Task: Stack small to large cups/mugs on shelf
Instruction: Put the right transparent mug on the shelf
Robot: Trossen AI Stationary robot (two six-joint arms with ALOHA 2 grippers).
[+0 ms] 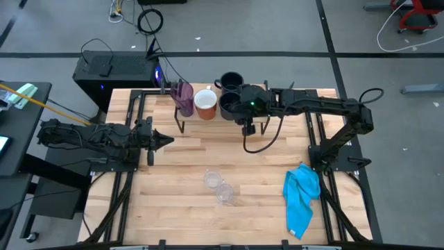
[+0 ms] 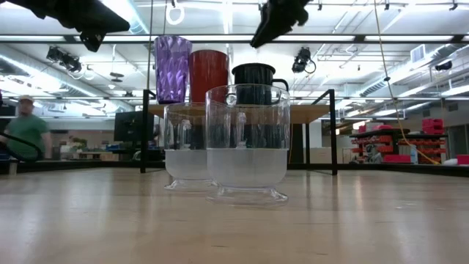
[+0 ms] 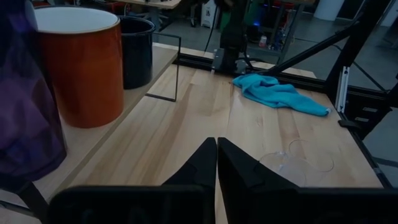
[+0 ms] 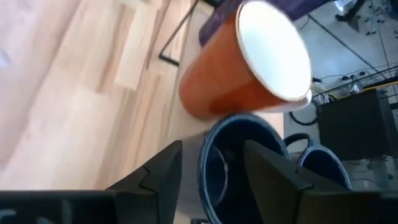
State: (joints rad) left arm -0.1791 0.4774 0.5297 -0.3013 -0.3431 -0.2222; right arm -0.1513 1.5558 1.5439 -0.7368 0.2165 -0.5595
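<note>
The wooden tabletop (image 1: 180,208) carries the shelf (image 1: 191,117) at its far edge — on that riser stand a purple tumbler (image 1: 184,97), an orange-brown mug with white inside (image 1: 205,103) and two black mugs (image 1: 231,94). Directly on the tabletop lie two small clear cups (image 1: 218,186), near its middle, and a blue cloth (image 1: 302,198) toward the right.

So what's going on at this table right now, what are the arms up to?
The right gripper hangs open over a black mug on the shelf, one finger inside its rim. Beside it on the shelf stand the orange mug and the purple tumbler, with a second black mug behind. Two clear cups wait on the table near a blue cloth. The left gripper waits shut, holding nothing.
</note>
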